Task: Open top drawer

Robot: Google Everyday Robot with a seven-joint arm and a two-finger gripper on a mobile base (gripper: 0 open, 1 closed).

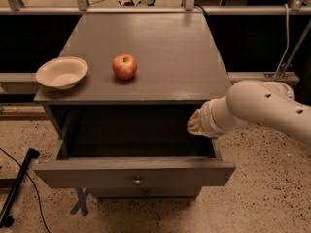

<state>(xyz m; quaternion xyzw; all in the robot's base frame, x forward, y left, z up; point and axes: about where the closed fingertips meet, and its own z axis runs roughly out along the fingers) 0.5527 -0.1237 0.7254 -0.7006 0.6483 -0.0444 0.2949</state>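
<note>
Top drawer (97, 173) stands open, box well out from under the desk (160, 42) toward the camera. Wide grey front panel is nearest, with the small round metal knob (137, 181) at its centre. Drawer inside is dark; only the grey walls show.

My gripper (194, 124) is at the drawer's right rear corner, just under the front edge of the desk top and over the right side wall. Only a yellowish tip shows past the white wrist. It is pressed together; I can't tell if it touches the drawer wall. It is well apart from the knob. My white arm (265, 108) comes in from the right edge, slanting down-left to that corner.

Under the open drawer, a narrower grey front (146, 193) sits back in shadow.

On the desk top, a red apple (125, 66) sits left of centre. A pale bowl (61, 73) stands upright near the front-left corner, beside the apple but apart from it.

Speckled floor (262, 198) is all round. A blue X mark (80, 201) is on it just below the drawer's left end. A black stand leg (18, 188) and a thin cable are at far left.
</note>
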